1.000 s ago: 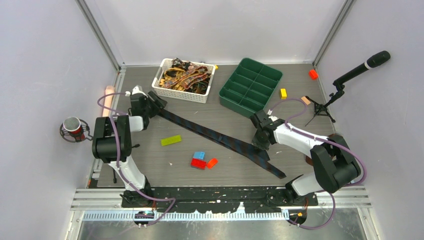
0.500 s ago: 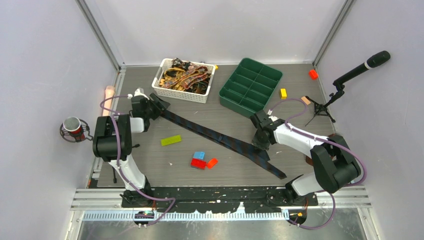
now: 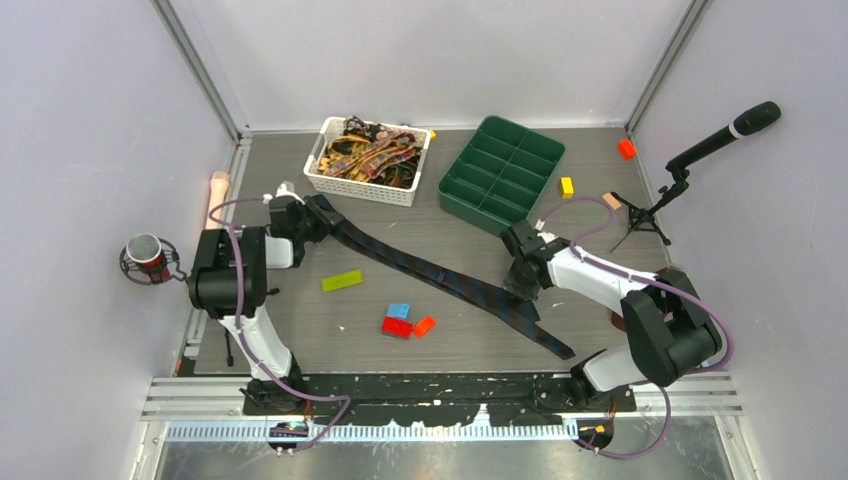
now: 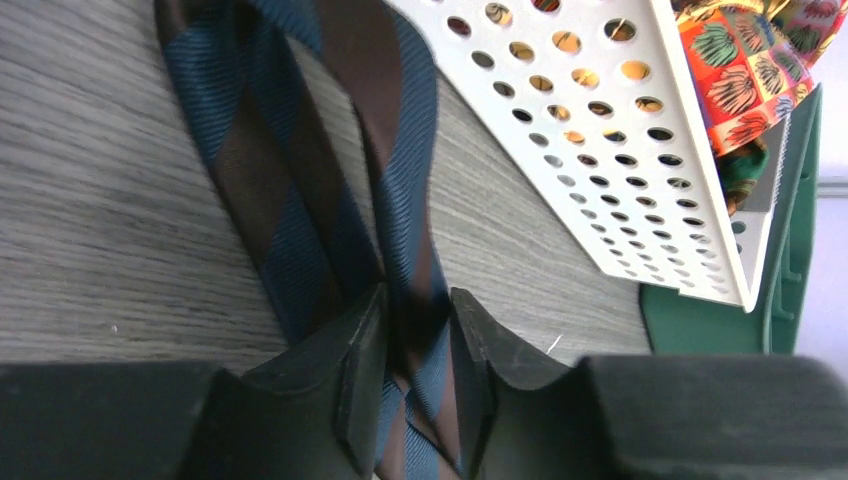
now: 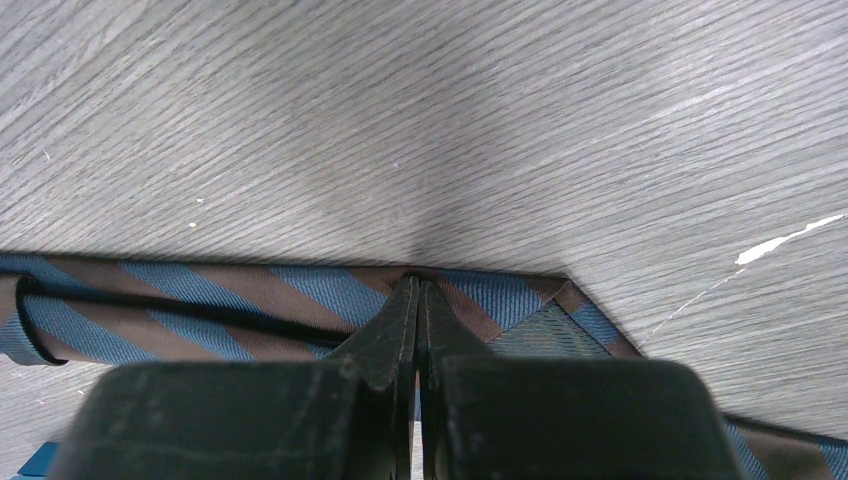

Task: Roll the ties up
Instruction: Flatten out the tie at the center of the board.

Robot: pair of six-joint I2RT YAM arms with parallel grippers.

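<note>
A navy tie with brown stripes (image 3: 440,275) lies diagonally across the table, from beside the white basket (image 3: 335,180) down to the front right. My left gripper (image 3: 316,214) is at its narrow end; in the left wrist view the gripper (image 4: 415,335) is closing on a doubled strip of the tie (image 4: 290,190). My right gripper (image 3: 521,284) stands on the wide end. Seen from the right wrist, that gripper (image 5: 416,290) is shut, its tips resting on the striped fabric (image 5: 250,300) with nothing between them. More patterned ties (image 3: 368,155) fill the basket.
A green compartment tray (image 3: 500,172) stands right of the basket. Loose bricks lie about: lime (image 3: 342,281), blue (image 3: 398,311), red (image 3: 397,327), orange (image 3: 425,325), yellow (image 3: 567,186). A microphone on a tripod (image 3: 690,160) is at the right wall, another (image 3: 147,258) at the left.
My left gripper has slid a little right along the table towards the basket and its jaws are closing onto the tie's narrow end. The right arm has stayed put.
</note>
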